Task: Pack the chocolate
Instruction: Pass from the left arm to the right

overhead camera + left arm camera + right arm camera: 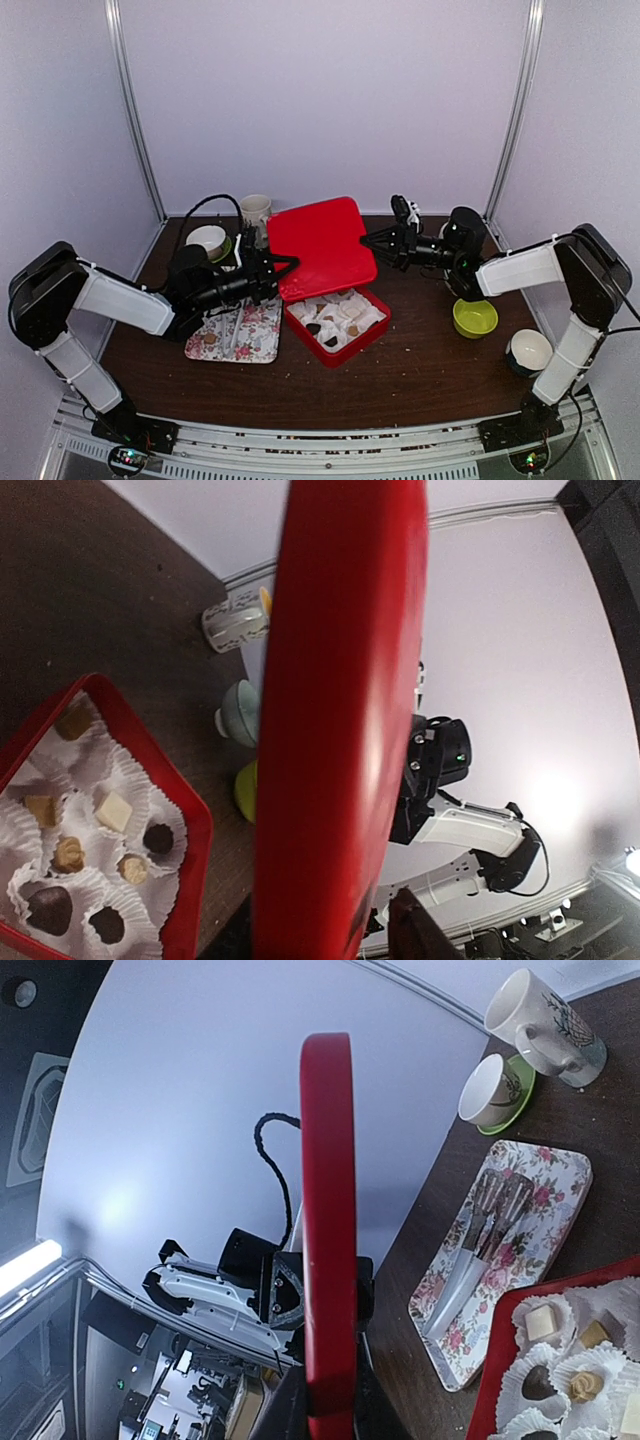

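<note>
Top external view: the left gripper (278,266) is open around the left edge of the red lid (320,245) and the right gripper (372,240) clamps the opposite edge, so the lid spans between them, raised and tilted. Below it, slightly nearer the arm bases, the open red box (362,343) holds the chocolate (332,325) in white paper cups (365,312) — the lid likely has to travel forward and down, both arms sharing it.

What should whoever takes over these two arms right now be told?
Left pincer: open around the lid, left edge. Right pincer: shut on its right edge. The lid hangs tilted above the far side of the open box.
Done: chocolate sits in paper cups in the box. Tongs lie on the tray.
To do: lower the lid onto the box. A brown speck on the tray may be a stray piece.
</note>
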